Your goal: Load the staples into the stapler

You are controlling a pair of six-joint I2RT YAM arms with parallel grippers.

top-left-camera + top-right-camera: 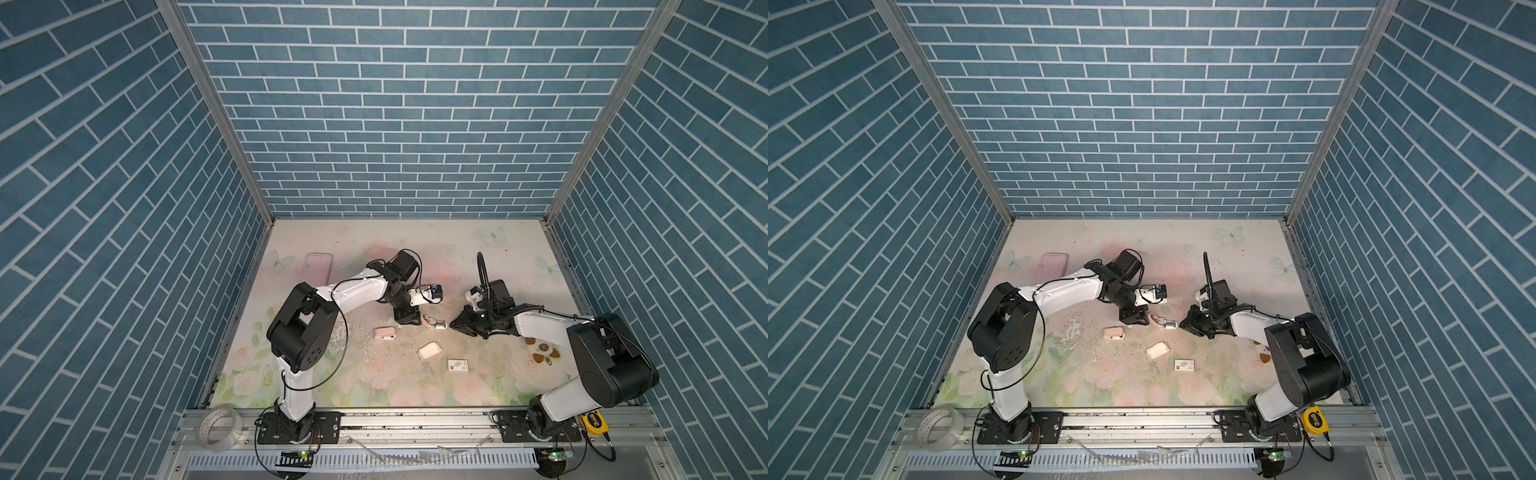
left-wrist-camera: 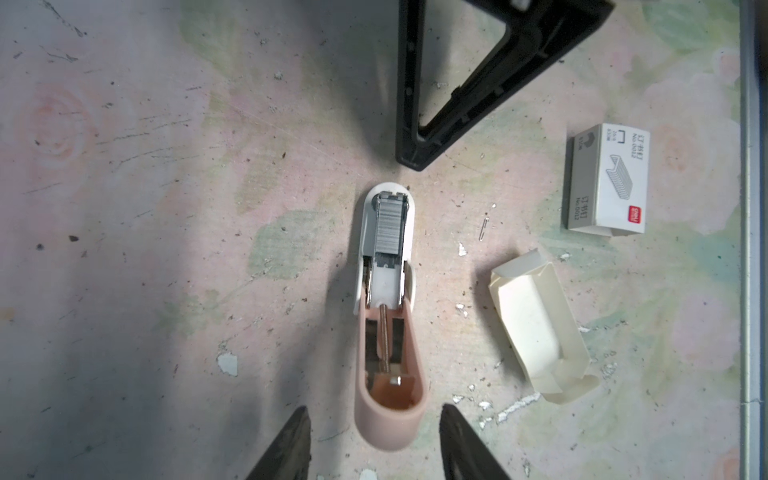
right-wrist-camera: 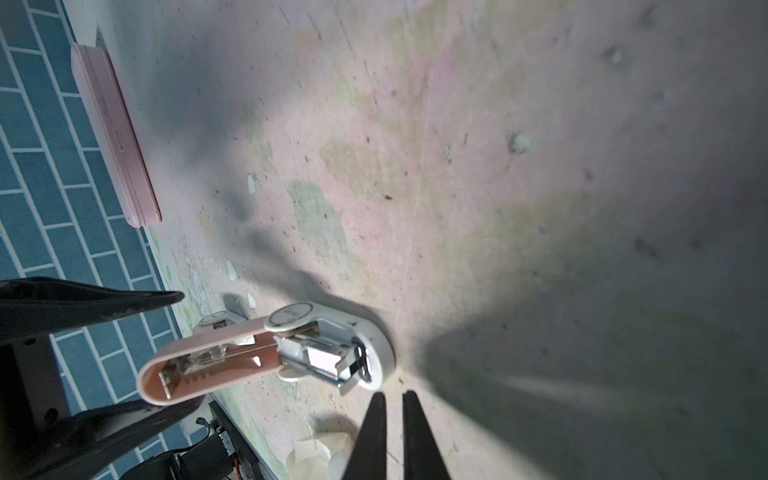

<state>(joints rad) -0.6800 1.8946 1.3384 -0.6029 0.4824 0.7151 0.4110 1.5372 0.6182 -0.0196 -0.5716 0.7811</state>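
The stapler (image 1: 435,323) lay flipped open at mid-table, its pink lid pointing left and its white base right, with the staples (image 2: 390,226) seated as a grey strip in the base's metal channel. The left gripper (image 2: 376,409) stood over the lid's end, jaws spread, a finger on either side and clear of it. Just right of the base, the right gripper (image 3: 392,409) had its jaws drawn almost together, holding nothing.
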